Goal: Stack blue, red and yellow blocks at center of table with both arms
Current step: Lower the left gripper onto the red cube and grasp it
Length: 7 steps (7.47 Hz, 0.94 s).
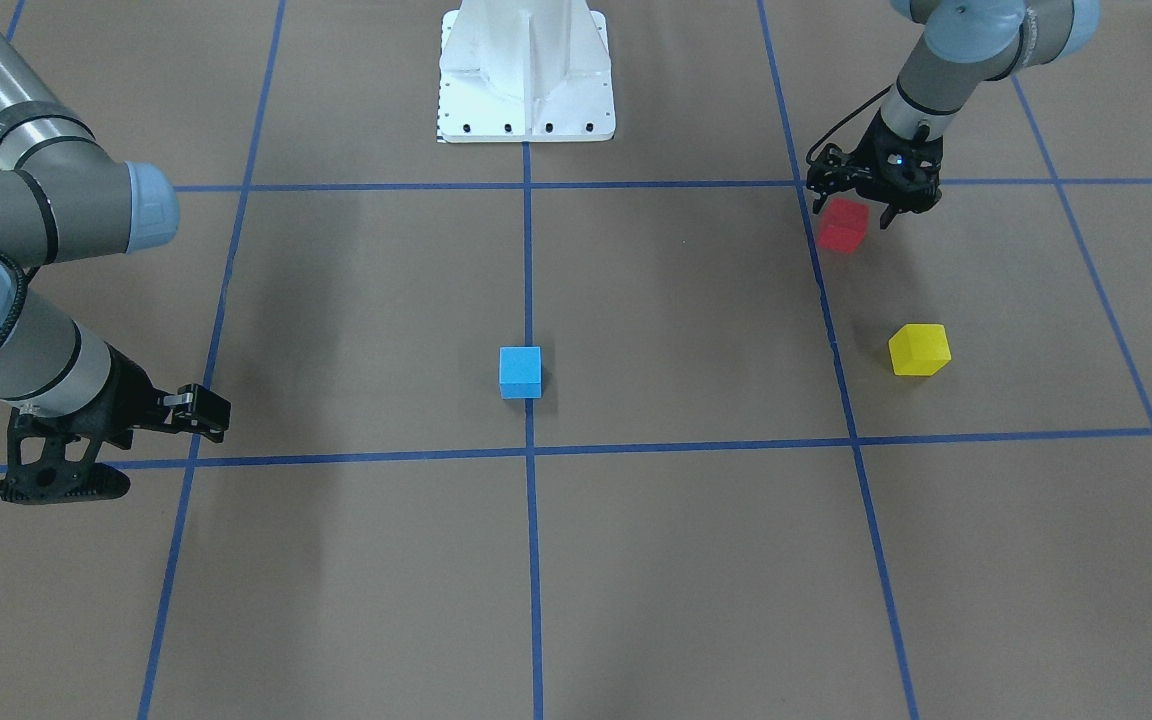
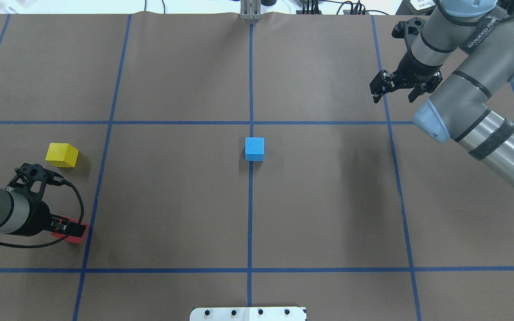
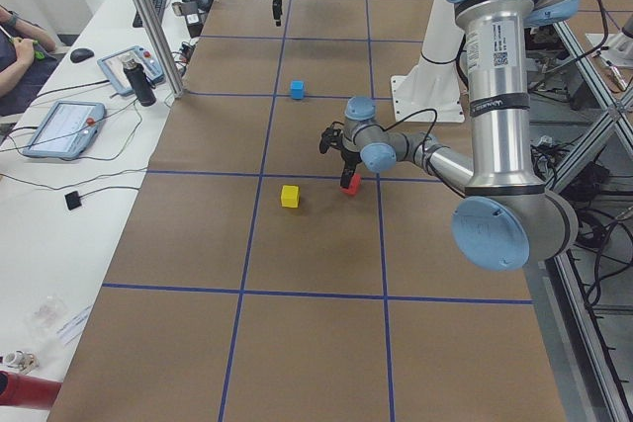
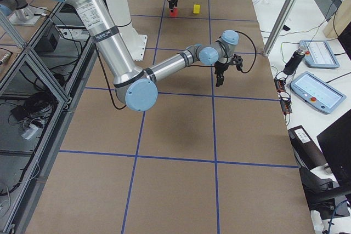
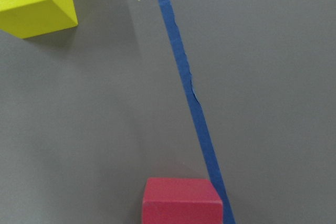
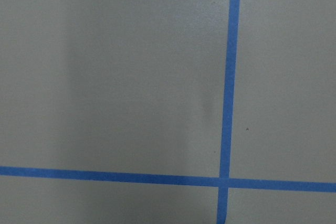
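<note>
1. Reaching down on the tabletop's [image 2: 328, 200] left side, your left gripper [image 2: 69, 229] is hovering just above the red block [image 1: 843, 226], which is sitting just beside a tape line. The jaws are looking parted, with nothing clamped yet, though the views are too coarse for me to be sure.
2. The blue block [image 2: 254, 148] is resting on the centre tape line, well apart from both arms, so it is probably serving as the base of the stack.
3. The yellow block [image 2: 62, 154] is lying near the red one in the same square, within the left arm's reach.
4. Your right gripper [image 2: 394, 94] is hanging wide open and empty over bare tabletop on the right side, likely standing clear of the centre.
5. Nothing is stacked yet. You are looking at the red pick as the step in hand.
</note>
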Available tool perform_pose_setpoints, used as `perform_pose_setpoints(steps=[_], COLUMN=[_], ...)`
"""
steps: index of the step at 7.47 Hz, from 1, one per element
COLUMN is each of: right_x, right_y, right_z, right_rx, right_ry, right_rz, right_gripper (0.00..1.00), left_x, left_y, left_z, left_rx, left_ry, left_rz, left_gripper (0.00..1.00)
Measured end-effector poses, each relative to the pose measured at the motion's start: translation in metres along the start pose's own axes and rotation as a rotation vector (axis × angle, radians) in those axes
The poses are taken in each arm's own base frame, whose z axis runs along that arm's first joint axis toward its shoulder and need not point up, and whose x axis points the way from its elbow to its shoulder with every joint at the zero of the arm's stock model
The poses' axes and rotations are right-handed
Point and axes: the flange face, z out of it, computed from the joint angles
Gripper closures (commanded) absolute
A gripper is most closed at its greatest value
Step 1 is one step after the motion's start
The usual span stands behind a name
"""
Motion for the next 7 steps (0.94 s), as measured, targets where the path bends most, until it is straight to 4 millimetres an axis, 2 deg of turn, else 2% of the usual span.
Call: perform_pose_setpoints(steps=[1,2,3,4,7], right_x=[0.0014,0.0016,0.002,0.0022,0.0012], right_y=[0.0006,0.0009,0.0011,0.0012,0.0015], right_z=[0.0009,0.001,0.0011,0.0012,0.0], right_rx=[-0.002,-0.002,-0.003,-0.003,-0.001], right_ry=[0.0,-0.001,-0.001,-0.001,-0.002], right_rz=[0.001,0.001,0.001,0.001,0.0], right_gripper=[0.01,0.01,0.01,0.01,0.01], left_x=[-0.0007,0.0007,0.0026,0.0032,0.0012], left_y=[-0.0001,-0.0011,-0.0024,-0.0029,-0.0018], left_z=[0.0065,0.0113,0.0142,0.0156,0.0113], left_rx=[-0.008,-0.012,-0.014,-0.015,-0.015], left_ry=[-0.006,-0.007,-0.007,-0.007,-0.007], left_rz=[0.0,0.002,0.002,0.0,-0.007], left_gripper=[0.05,0.26,0.65,1.0,1.0])
